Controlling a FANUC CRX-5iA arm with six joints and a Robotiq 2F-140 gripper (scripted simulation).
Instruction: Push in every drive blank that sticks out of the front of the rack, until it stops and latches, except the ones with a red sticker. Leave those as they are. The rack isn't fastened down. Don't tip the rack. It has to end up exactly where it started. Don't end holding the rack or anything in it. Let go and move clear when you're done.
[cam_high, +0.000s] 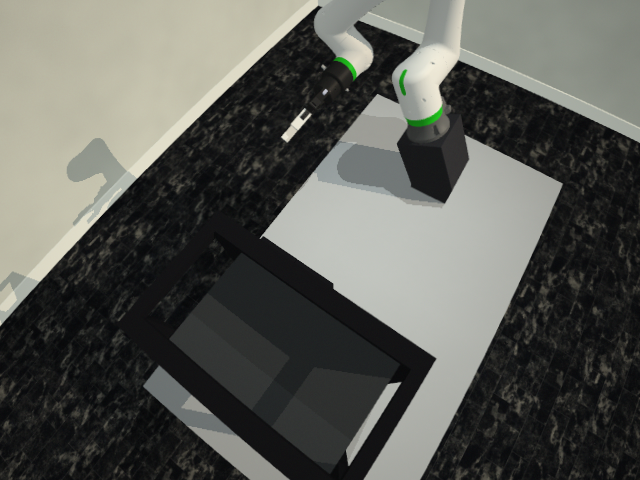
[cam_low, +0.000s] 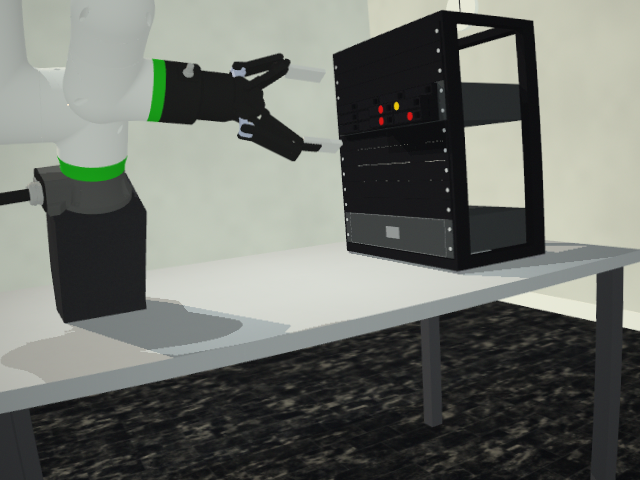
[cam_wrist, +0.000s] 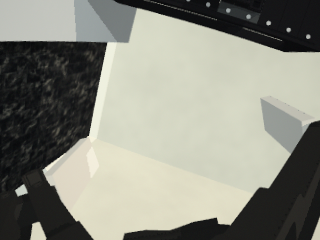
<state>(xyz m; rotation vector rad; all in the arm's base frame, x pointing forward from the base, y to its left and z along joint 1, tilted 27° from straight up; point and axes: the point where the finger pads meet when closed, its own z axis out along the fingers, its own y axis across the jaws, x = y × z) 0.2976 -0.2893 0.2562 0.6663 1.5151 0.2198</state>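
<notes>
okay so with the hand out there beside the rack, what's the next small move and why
Probably swing the open, empty hand over in front of the black rack, toward the blank with the yellow sticker. In the top view the hand hangs off the table's side, not squarely in front of the rack.

Black rack (cam_low: 534, 155) upright on table; blanks' (cam_low: 388, 112) protrusion unclear.
</notes>
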